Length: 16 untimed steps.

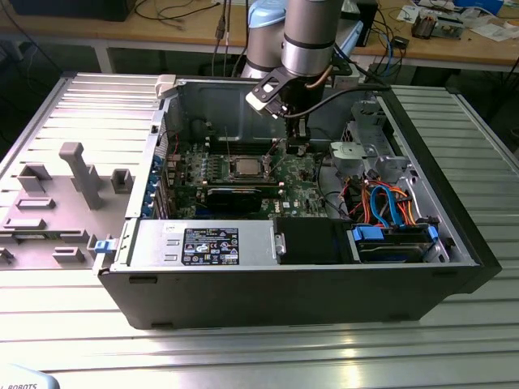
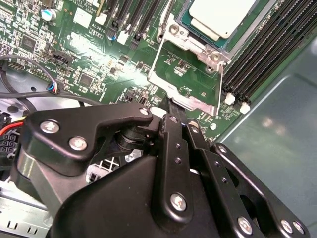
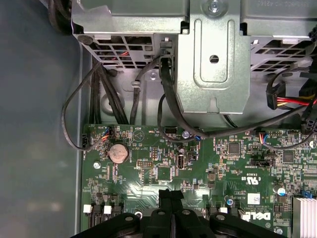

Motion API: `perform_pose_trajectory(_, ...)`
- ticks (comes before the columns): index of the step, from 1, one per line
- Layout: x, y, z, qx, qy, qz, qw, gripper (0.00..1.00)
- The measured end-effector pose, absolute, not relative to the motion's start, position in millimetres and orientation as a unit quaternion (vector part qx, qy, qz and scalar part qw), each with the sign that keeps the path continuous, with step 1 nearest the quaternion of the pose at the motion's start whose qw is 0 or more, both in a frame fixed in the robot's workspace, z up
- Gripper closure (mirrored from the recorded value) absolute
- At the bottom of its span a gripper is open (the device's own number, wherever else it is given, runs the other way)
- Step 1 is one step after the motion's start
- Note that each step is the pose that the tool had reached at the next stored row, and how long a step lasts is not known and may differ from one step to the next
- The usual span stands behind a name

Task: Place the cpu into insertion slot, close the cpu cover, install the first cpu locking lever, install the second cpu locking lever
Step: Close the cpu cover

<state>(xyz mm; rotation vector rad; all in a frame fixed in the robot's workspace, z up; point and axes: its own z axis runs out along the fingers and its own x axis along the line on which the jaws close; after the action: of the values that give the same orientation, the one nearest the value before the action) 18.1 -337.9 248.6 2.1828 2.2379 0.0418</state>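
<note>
The cpu lies flat in the insertion slot, silvery top up; in the exterior view the cpu sits mid-motherboard. The cpu cover is swung open, a silvery frame lying away from the socket with green board showing through its window. My gripper is shut, its black fingertips pressed together with nothing between them, right at the cover's free edge. In the first wrist view the gripper hovers low over the board. In the exterior view the gripper hangs to the right of the socket. I cannot make out the locking levers clearly.
Black memory slots run beside the socket. A metal drive cage and black cables stand close by. Blue and orange cables fill the case's right side. A power supply lies along the front. A grey fixture plate lies outside.
</note>
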Motion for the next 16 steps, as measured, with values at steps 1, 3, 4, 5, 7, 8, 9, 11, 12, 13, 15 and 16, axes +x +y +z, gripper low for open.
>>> perform_pose_trajectory(1, 18.1, -337.9, 248.6, 0.698, 0.716, 0.013, 0.008, 0.89)
perform_pose_trajectory(3, 17.9, -337.9, 248.6, 0.698, 0.716, 0.013, 0.008, 0.89)
perform_pose_trajectory(4, 17.9, -337.9, 248.6, 0.698, 0.716, 0.013, 0.008, 0.89)
perform_pose_trajectory(5, 17.6, -337.9, 248.6, 0.698, 0.716, 0.013, 0.008, 0.89)
perform_pose_trajectory(7, 16.5, -337.9, 248.6, 0.698, 0.716, 0.013, 0.008, 0.89)
perform_pose_trajectory(8, 16.0, -337.9, 248.6, 0.698, 0.716, 0.013, 0.008, 0.89)
perform_pose_trajectory(9, 15.7, -337.9, 248.6, 0.698, 0.716, 0.013, 0.008, 0.89)
perform_pose_trajectory(11, 15.7, -337.9, 248.6, 0.698, 0.716, 0.013, 0.008, 0.89)
perform_pose_trajectory(12, 15.6, -337.9, 248.6, 0.698, 0.716, 0.013, 0.008, 0.89)
perform_pose_trajectory(13, 15.6, -337.9, 248.6, 0.698, 0.716, 0.013, 0.008, 0.89)
perform_pose_trajectory(15, 15.0, -337.9, 248.6, 0.698, 0.716, 0.013, 0.008, 0.89)
perform_pose_trajectory(16, 14.5, -337.9, 248.6, 0.698, 0.716, 0.013, 0.008, 0.89)
